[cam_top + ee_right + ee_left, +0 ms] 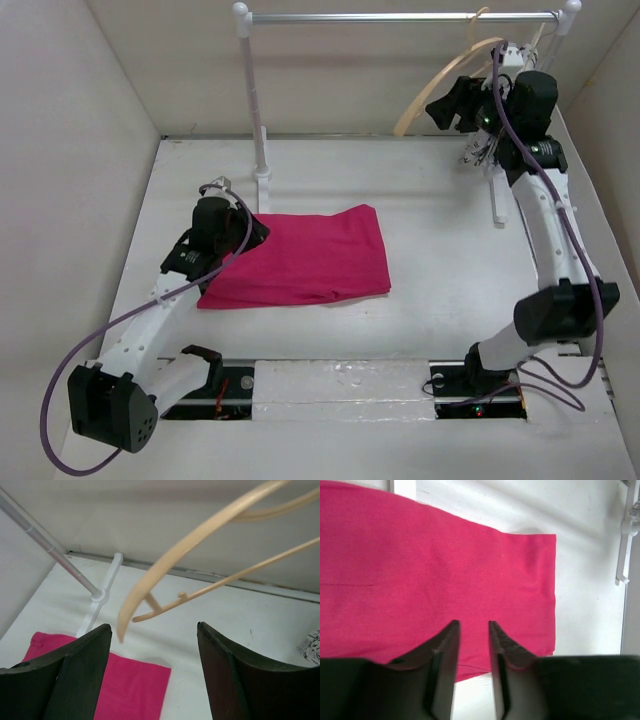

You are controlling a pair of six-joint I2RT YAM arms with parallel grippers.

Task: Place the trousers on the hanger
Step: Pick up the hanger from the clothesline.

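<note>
White tabletop [440, 260] carries the folded magenta-pink cloth trousers [310, 255] toward nine o'clock. The left gripper [472, 625] sits over their nine o'clock edge, jaws a narrow slit apart. Farther off, at one o'clock, the right gripper [154, 626] gapes wide — the light tan wooden bow-shaped hanger [175, 548] just beyond its tips, ungripped — below the white metal rail [400, 16].

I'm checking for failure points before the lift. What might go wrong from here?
The hanger hangs tilted on the rail, unheld, ahead of the right gripper with jaws wide: a bump may swing it off. The trousers lie folded flat; the left gripper, jaws narrowly apart, may pinch just one layer.
</note>
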